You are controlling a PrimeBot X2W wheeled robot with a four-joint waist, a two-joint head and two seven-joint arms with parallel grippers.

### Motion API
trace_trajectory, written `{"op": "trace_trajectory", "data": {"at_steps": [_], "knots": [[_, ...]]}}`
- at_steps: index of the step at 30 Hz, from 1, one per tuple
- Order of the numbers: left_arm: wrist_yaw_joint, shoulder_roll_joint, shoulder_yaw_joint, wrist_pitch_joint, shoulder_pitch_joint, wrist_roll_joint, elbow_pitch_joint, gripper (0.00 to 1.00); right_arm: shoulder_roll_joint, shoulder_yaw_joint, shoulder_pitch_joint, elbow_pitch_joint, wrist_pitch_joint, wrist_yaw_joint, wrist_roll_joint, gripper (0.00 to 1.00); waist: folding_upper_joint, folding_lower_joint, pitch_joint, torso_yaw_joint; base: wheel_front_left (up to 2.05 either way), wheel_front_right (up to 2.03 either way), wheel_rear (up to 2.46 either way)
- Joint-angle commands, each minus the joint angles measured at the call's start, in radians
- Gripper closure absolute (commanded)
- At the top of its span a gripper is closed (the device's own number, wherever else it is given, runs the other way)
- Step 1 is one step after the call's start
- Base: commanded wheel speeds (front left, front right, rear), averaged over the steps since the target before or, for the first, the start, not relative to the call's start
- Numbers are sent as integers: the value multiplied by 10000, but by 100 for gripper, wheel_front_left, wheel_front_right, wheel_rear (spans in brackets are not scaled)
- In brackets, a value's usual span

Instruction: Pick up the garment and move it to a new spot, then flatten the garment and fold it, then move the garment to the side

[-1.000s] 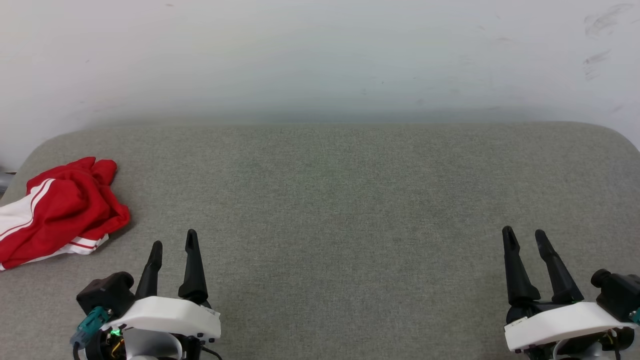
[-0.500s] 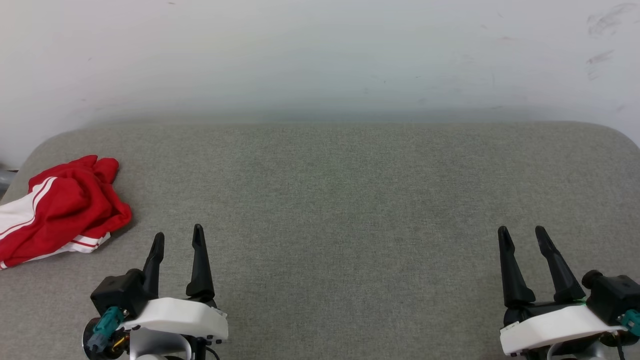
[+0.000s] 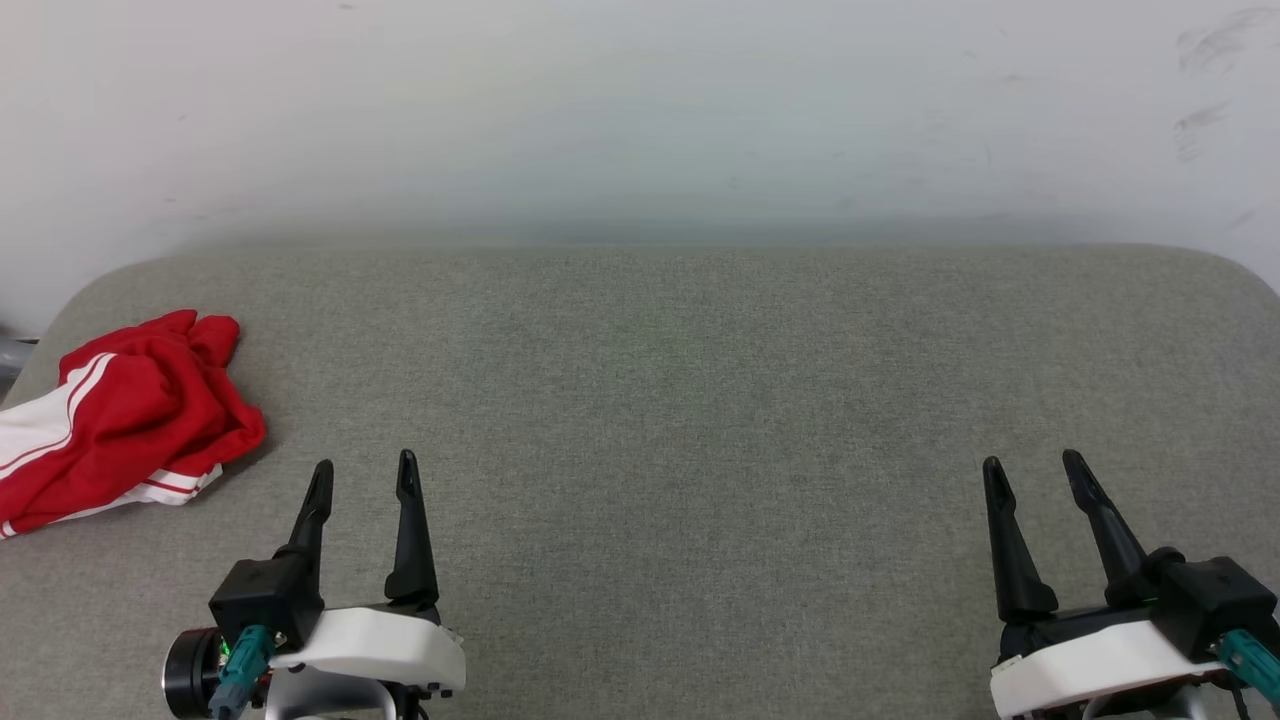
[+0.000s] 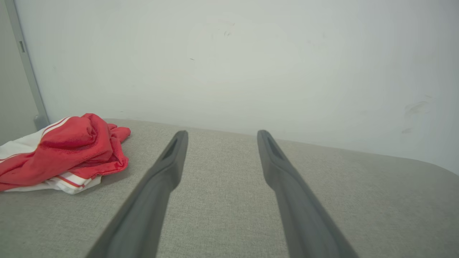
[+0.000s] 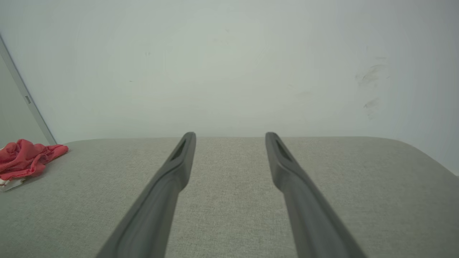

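Though bunched, garment (image 3: 140, 410) runs diag., white end left

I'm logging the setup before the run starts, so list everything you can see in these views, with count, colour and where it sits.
garment: one, red with a white sleeve and red-and-white striped trim, crumpled at the left edge of the padded surface, partly cut off by the head view's edge.
padded surface: one, grey-green woven fabric with rounded far corners, spread in front of the robot.
wall: one, white, directly behind the surface.
scuff marks: a few, dark grey, upper right of the wall.
vertical strip: one, grey, at the wall's left end, behind the garment.
left gripper: one, dark fingers on a white wrist, open, lower left, apart from the garment.
right gripper: one, same colours, open, lower right over bare fabric.
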Motion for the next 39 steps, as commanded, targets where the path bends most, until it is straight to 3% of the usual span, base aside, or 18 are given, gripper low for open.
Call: {"op": "trace_trajectory", "data": {"at_steps": [1,27,39], "knots": [[-58,-17,12,-102,46,291,-80,0,10,18,32,-130,-124,-2,-269,0,0,0,-2,-7,0,0,0],[-313,-268,258,-577,230,1957,153,0,14,0,238,-129,-584,-5,-1008,0,0,0,12,13,0,0,0],[-439,-326,400,-561,240,1885,409,0,14,-37,248,-29,-572,-5,-651,0,0,0,-28,37,0,0,0]]}}
